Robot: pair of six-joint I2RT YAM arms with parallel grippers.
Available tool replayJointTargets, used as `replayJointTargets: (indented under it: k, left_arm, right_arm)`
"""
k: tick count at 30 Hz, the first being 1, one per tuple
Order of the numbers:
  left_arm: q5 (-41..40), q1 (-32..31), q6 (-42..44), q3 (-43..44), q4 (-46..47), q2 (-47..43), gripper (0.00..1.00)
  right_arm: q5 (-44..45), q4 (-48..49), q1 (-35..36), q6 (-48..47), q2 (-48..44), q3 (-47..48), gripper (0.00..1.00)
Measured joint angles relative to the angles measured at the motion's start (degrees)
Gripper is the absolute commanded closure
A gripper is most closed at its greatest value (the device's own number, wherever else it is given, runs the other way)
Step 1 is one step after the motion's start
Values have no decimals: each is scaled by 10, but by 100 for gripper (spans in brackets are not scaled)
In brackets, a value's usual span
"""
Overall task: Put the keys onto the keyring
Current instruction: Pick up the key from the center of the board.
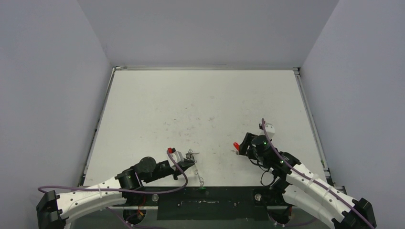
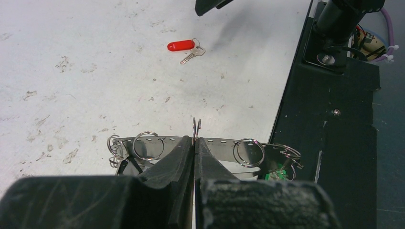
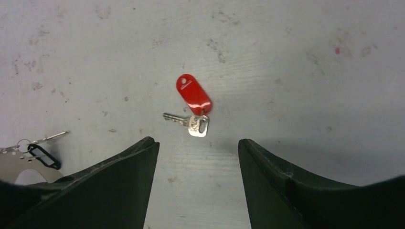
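Table: white, scuffed. Both arms low near the front edge, L and R well apart.

L gripper: fingers clenched tight on the keyring, pinching it mid-span. A small wire ring stood up right at the tips. Ring's perforated strip ran out to both sides of the fingers, w/ loose rings hanging off it. In top view the keyring trailed from the L gripper toward the front edge.

R gripper: fingers released, wide apart, nothing btwn them. Hovered over the red key.

Red key lay flat on the table, just ahead of the R fingertips, centred on the gap, touching neither. Well apart from the keyring.

Green tag: seen at the keyring's R end, partly hidden under the strip. Couldn't tell if threaded on.
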Motion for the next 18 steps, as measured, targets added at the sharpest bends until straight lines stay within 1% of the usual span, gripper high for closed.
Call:
replayJointTargets:
  k: [3,6,8,9,10,12,15,18]
  left_arm:
    - [0,0,-1,0,0,0,100]
    - [0,0,-1,0,0,0,100]
    - [0,0,-2,0,0,0,100]
    - [0,0,-3,0,0,0,100]
    - [0,0,-3,0,0,0,100]
    - [0,0,-5,0,-1,0,100]
    - [0,0,-6,1,-5,-2,100]
    - [0,0,-9,1,-7,-5,100]
  right_arm:
    - [33,-52,-3,28,-12,-1,40]
    - [46,-64,-7,42,2,-3,43]
    - [47,-59,-8,46,31,-3,51]
    - [46,-53,-9,45,48,-3,54]
    - [44,-46,-10,43,68,-3,55]
    - [39,-33,-12,40,106,-3,54]
    - [31,-18,-16,32,137,-3,52]
    - [23,-1,-23,26,155,1,46]
